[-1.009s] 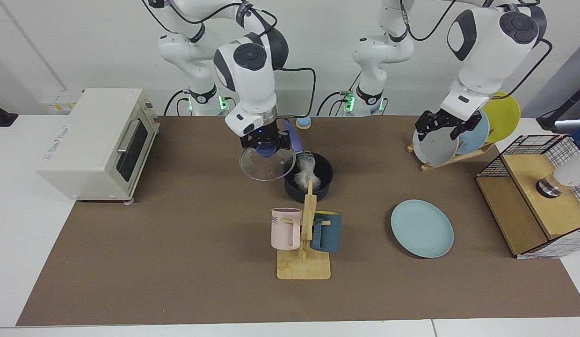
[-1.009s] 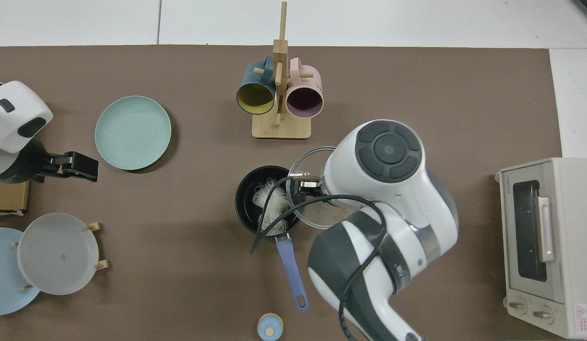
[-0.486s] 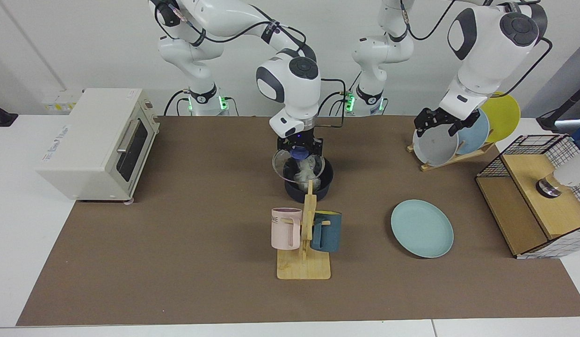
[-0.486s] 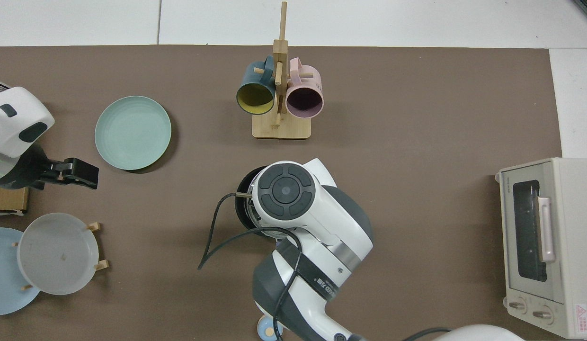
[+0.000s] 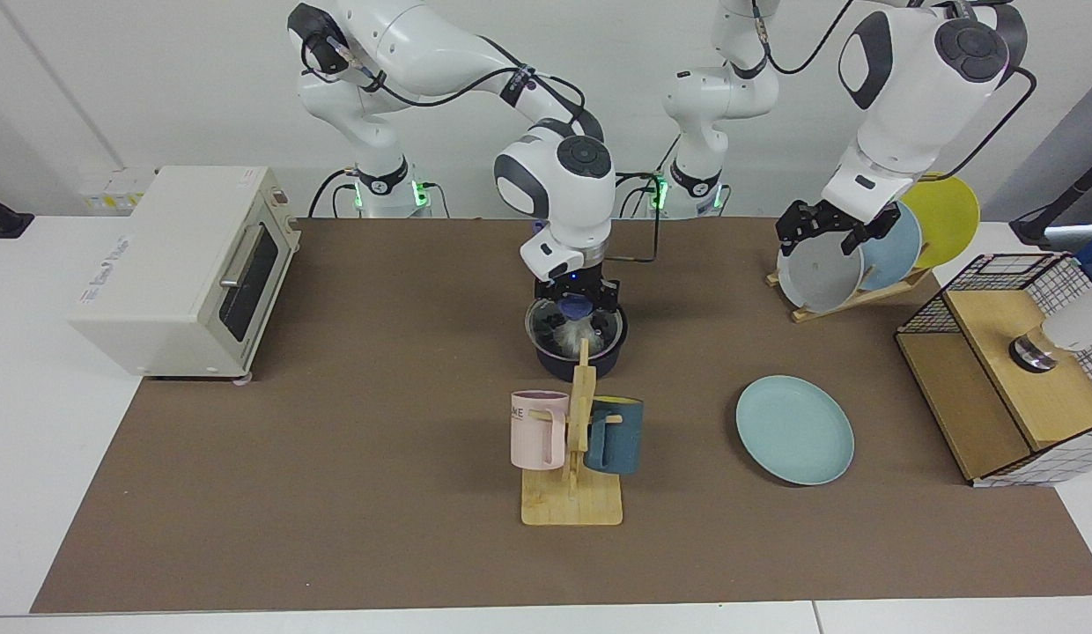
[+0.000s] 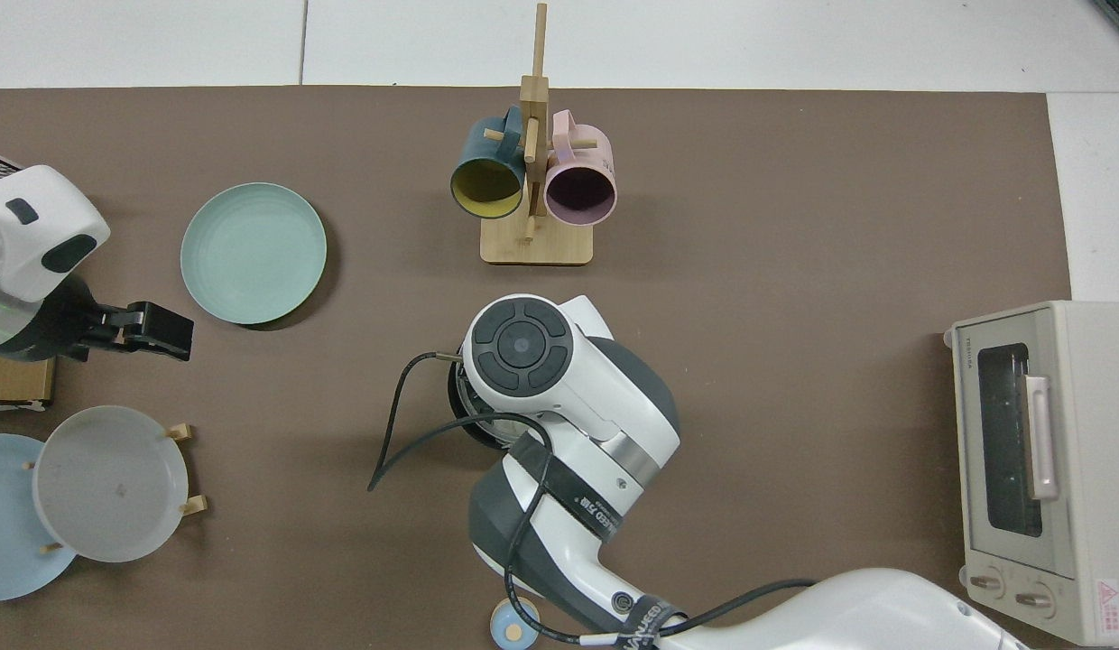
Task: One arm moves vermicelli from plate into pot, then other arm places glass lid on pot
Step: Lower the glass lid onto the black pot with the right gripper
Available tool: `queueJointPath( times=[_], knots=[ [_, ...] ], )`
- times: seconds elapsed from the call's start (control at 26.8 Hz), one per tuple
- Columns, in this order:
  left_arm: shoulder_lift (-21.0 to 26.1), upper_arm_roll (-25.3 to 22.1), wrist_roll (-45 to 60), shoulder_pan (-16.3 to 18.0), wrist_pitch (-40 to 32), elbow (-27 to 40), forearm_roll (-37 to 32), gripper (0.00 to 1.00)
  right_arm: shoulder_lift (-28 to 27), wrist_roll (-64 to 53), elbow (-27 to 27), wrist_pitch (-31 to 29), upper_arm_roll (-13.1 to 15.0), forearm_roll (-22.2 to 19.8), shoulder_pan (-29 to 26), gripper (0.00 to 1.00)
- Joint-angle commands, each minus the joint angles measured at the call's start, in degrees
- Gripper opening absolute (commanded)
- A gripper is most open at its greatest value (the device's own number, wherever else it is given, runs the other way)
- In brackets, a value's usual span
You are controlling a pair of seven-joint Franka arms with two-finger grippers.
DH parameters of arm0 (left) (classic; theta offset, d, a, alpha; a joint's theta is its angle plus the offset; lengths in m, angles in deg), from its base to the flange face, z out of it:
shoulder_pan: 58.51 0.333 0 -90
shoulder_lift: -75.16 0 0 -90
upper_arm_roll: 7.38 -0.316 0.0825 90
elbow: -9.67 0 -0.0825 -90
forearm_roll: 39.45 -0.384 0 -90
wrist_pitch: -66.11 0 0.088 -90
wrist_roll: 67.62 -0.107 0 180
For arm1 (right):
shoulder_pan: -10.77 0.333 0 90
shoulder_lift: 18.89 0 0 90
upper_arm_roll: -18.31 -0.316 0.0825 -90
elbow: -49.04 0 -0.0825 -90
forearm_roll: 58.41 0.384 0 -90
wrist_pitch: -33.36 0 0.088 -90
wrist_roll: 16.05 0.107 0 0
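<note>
Evidently the right gripper (image 5: 575, 300) is clamped on the blue knob (image 5: 574, 307) of the glass lid (image 5: 571, 321), rigid, smooth and breakable, sitting on the black pot (image 5: 580, 361) over the vermicelli (image 5: 565, 334), while the left gripper (image 5: 826, 230) waits, fingers spread, by the plate rack (image 5: 850, 298).

Bright, even overhead light on my table, soft shadows under the teal plate (image 6: 253, 253) and my arm at centre frame, faint glare on my white casings, both views in focus throughout
</note>
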Motion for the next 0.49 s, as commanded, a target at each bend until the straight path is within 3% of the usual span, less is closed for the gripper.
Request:
queueJointPath(
  times=[0.0, 0.45],
  knots=[
    [-1.1, 0.2, -0.6, 0.4, -0.3, -0.1, 0.3, 1.00, -1.5, 3.2, 1.3, -1.1, -1.0, -0.9, 0.0, 0.00],
    [-1.8, 0.2, -0.6, 1.0, -0.3, -0.1, 0.3, 1.00, -2.9, 2.9, 2.4, -0.3, -1.0, 1.2, 0.0, 0.00]
  ],
)
